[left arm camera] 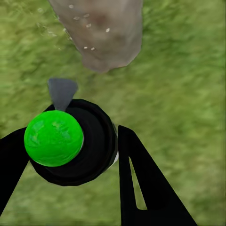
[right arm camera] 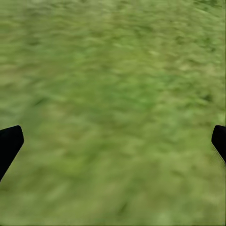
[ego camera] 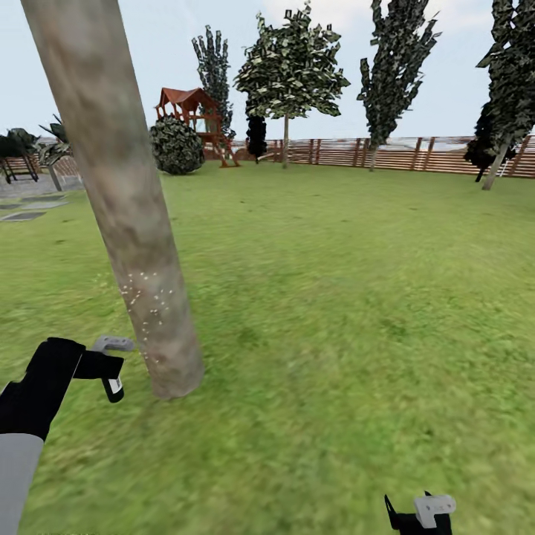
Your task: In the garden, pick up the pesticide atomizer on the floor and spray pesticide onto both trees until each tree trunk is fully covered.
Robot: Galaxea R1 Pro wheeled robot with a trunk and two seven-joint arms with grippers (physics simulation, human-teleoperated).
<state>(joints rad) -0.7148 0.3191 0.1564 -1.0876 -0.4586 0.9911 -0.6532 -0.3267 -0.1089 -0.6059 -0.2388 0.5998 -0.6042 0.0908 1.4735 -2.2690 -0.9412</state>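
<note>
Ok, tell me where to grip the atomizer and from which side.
Grip the atomizer across its round body, one finger on each side, coming from behind the grey nozzle so it stays free and faces the trunk. The left gripper flanks it this way; the curved sides likely suit opposing fingers.

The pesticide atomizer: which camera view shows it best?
The left wrist view: the pesticide atomizer sits large between the left gripper's fingers. The head view shows just its small black lower part.
</note>
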